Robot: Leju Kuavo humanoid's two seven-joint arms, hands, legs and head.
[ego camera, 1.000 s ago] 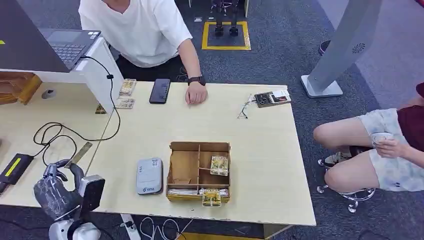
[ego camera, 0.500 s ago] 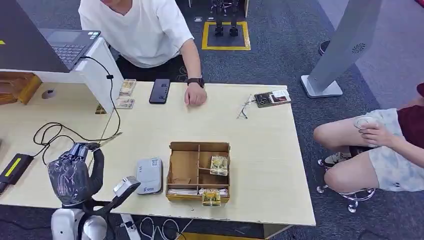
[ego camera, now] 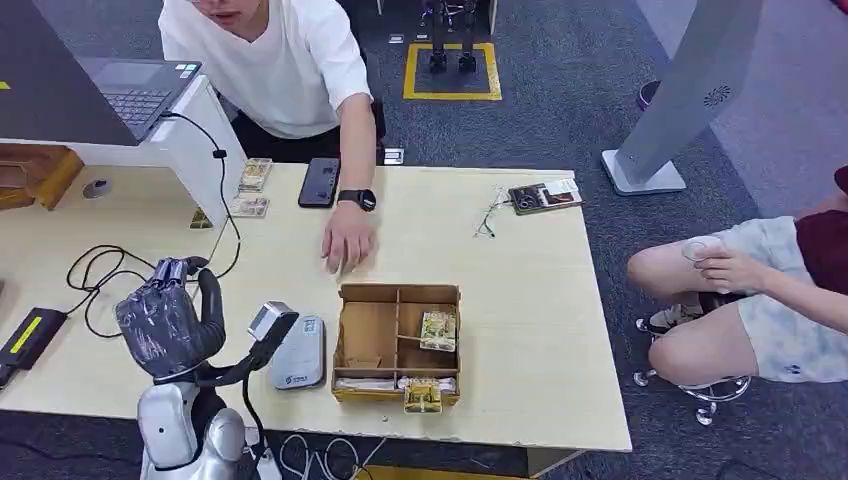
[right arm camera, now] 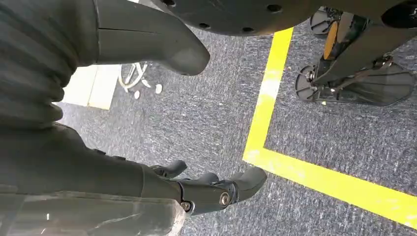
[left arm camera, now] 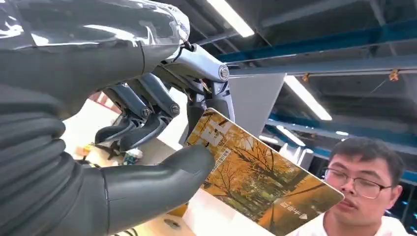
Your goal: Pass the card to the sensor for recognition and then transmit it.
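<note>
One card (left arm camera: 255, 184), printed with autumn trees, is pinched between the thumb and fingers of my left robot hand (ego camera: 165, 325), raised at the lower left of the head view over the tabletop (ego camera: 520, 300). Right of it lies the grey sensor (ego camera: 298, 352), then a wooden tray (ego camera: 398, 345). My right robot hand (right arm camera: 147, 123) hangs over the carpet, fingers loosely apart, holding nothing.

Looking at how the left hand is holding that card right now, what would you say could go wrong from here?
1. The left hand pinches the card by one corner between thumb and fingers, most of it sticking out; it might twist or slip.
2. The person's hand rests on the table not far from the grey sensor; the arm could brush it.
3. The wooden tray sits right beside the sensor, so a swing might clip it.
</note>
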